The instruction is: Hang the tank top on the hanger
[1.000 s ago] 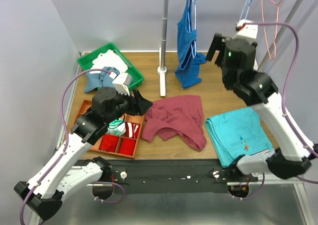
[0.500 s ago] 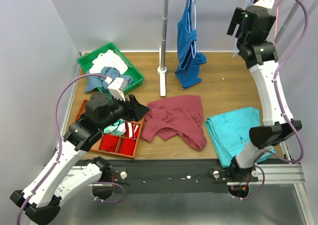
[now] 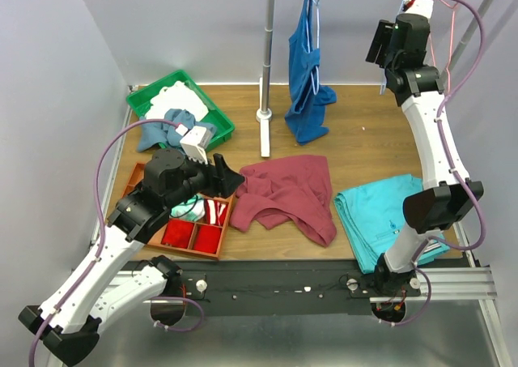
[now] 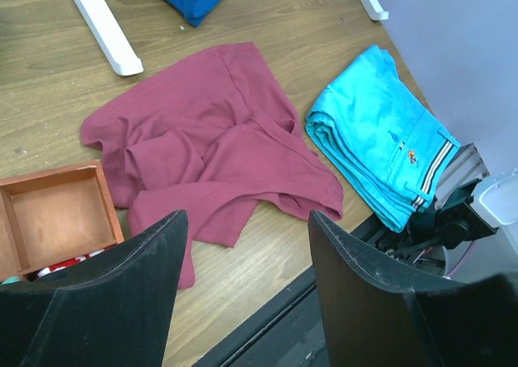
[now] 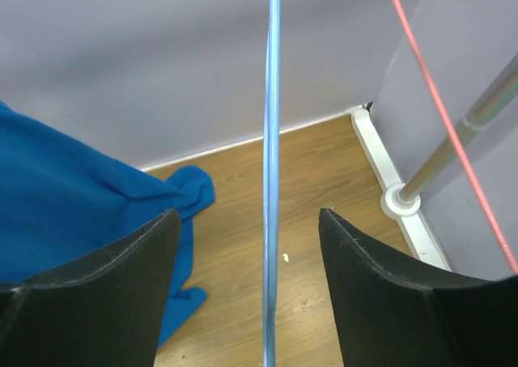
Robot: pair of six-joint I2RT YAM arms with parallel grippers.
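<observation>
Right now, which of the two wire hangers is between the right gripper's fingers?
The pale blue hanger: its wire runs between the open fingers of the right gripper; the salmon-pink hanger hangs outside them.

The tank top [image 3: 287, 190] was laid on the table [image 3: 364, 140] between a box [image 4: 48, 217] and trousers [image 3: 388, 217]; the hanger [image 5: 272, 100] was hung behind.
</observation>
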